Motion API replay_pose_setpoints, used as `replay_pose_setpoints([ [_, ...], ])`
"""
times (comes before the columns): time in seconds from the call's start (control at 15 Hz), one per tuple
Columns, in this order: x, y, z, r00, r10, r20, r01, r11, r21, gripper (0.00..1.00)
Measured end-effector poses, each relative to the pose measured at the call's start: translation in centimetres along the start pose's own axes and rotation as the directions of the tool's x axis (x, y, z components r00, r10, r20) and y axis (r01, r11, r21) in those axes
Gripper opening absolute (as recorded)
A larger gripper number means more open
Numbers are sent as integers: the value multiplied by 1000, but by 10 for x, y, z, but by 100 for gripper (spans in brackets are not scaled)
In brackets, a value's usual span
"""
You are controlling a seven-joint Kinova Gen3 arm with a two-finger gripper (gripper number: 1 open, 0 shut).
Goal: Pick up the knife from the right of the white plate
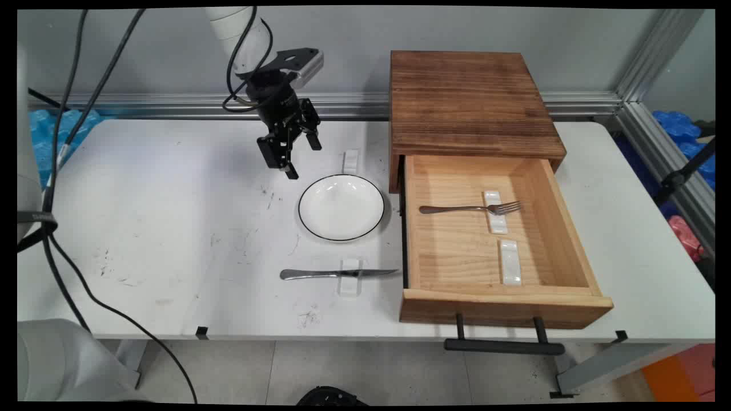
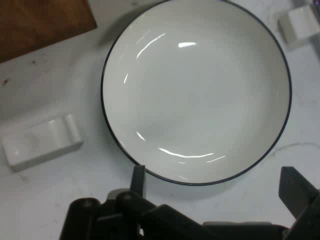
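— Where is your claw (image 1: 301, 157), and what does it hold?

— Mine hangs above the white desk (image 1: 160, 228), spread wide and holding nothing, nearest the round white plate with a thin black rim (image 1: 341, 206).

— Why does the cutlery sit so?

— I'd judge the small white ceramic rests keep it lifted: the steel knife (image 1: 337, 274) lies across one beside the plate, the steel fork (image 1: 471, 209) across another in the open wooden drawer (image 1: 491, 297).

— Any writing?

— None I can read.

A round white ceramic plate with a thin black rim (image 1: 341, 206) (image 2: 196, 90) lies flat and empty on the white surface (image 1: 171, 228), just beside the open wooden drawer (image 1: 491, 245), below the black gripper (image 1: 300, 157) with fingers (image 2: 296, 190) spread apart.
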Motion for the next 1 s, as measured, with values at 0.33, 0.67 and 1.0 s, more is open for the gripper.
replay_pose_setpoints([
  [0.33,4,36,-8,987,-147,-62,147,989,8,100],
  [0.67,17,102,-7,953,-299,-57,298,954,-15,100],
  [1.0,32,165,0,912,-410,-22,410,912,28,100],
])
